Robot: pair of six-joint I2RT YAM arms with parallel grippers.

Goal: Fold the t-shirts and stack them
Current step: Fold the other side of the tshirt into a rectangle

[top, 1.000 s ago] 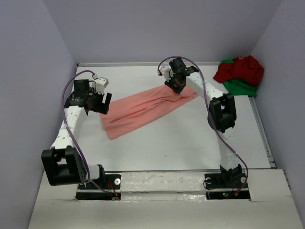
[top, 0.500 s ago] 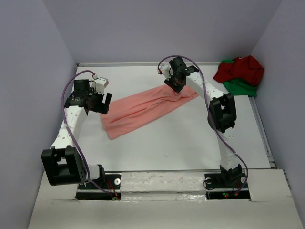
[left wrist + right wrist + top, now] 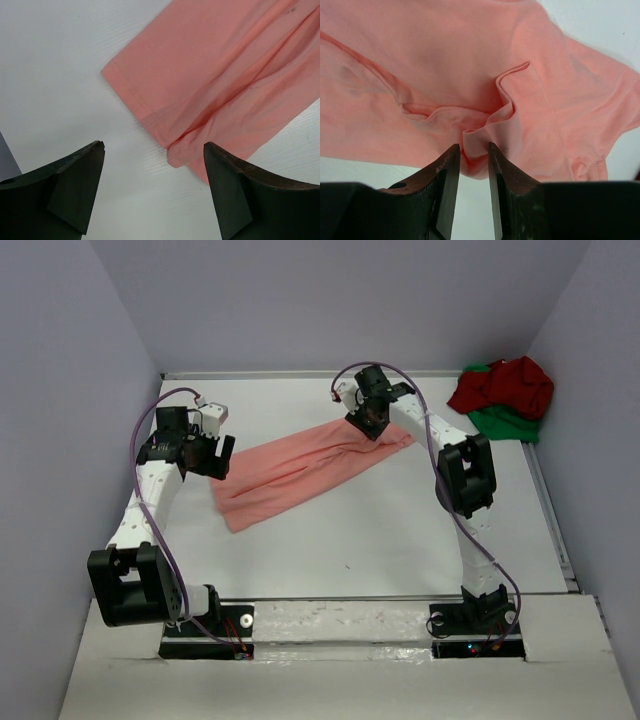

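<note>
Bright, even, diffuse light; faint shadows, no glare, sharp focus throughout

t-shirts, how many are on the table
3: the salmon-pink shirt lies across the middle; the dark red shirt is heaped on the green shirt at the far right corner. More may hide beneath.
</note>
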